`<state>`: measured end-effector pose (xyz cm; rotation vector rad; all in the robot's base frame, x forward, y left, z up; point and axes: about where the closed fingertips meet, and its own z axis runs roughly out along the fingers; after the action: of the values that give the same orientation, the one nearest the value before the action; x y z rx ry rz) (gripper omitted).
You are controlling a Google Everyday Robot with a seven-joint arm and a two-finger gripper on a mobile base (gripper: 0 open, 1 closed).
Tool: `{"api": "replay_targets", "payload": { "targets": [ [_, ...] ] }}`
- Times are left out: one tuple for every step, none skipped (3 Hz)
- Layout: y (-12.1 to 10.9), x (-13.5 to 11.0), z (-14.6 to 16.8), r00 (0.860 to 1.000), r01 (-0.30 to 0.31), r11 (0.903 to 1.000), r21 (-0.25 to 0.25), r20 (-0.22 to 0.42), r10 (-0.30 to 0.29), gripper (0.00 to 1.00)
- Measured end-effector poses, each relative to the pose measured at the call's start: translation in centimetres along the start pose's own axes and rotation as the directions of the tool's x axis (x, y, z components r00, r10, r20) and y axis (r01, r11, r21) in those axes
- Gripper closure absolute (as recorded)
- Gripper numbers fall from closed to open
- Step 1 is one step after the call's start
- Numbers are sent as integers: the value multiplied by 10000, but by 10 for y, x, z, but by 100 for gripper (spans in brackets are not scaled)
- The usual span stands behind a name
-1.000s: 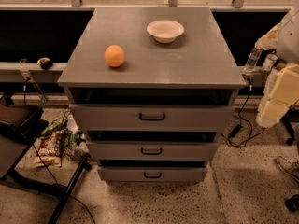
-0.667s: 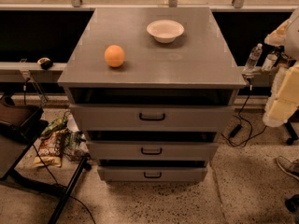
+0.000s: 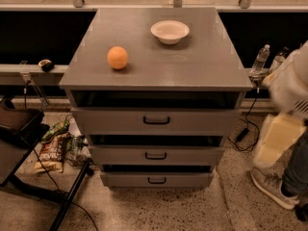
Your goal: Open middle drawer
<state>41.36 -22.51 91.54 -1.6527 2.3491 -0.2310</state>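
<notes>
The cabinet top (image 3: 192, 66) looks like smooth, matt grey painted metal with only a dull sheen. The middle drawer (image 3: 192, 155) has the same flat grey finish on its front, set off by a small black bar handle (image 3: 156, 155) with a slight gloss. On top sit an orange (image 3: 117, 57) with a soft, unshiny skin and a smooth white bowl (image 3: 170, 32), over a speckled, stone-like floor (image 3: 192, 211), while the gripper (image 3: 275, 148), off to the cabinet's right beside the drawers, shows smooth cream plastic.
</notes>
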Motion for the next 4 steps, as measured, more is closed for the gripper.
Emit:
{"api": "replay_targets", "payload": {
  "targets": [
    [29, 11, 69, 10000, 9, 9993, -365, -64, -12, 0],
    [59, 22, 139, 9999, -3, 9981, -616, -134, -5, 0],
    [80, 26, 216, 9997, 188, 9969, -767, -129, -198, 0],
    [84, 27, 297, 9998, 216, 9933, -1135, -4, -218, 0]
  ]
}}
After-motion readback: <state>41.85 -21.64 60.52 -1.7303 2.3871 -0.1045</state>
